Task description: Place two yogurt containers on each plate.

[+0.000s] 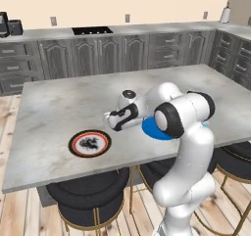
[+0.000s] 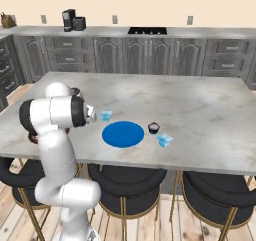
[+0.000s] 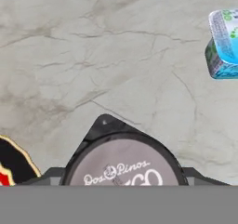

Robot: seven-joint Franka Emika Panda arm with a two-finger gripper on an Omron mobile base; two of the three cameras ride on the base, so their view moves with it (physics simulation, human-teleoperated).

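The claw (image 3: 122,183) pinches a dark round yogurt tub with a grey lid (image 3: 122,167) above the grey marble desk (image 1: 59,107), apparently for carrying to the nearby red-rimmed patterned plate (image 1: 89,143).

A grey marbled island counter (image 2: 200,105) carries everything. On it are laid a plain blue plate (image 2: 123,134) and, well apart, a red-rimmed plate with a black patterned centre (image 1: 89,143). Just beside the blue plate are set a dark round yogurt tub (image 2: 153,128) and a pale blue boxy one (image 2: 164,140) (close together), with another pale blue tub (image 2: 105,115) on its far side.
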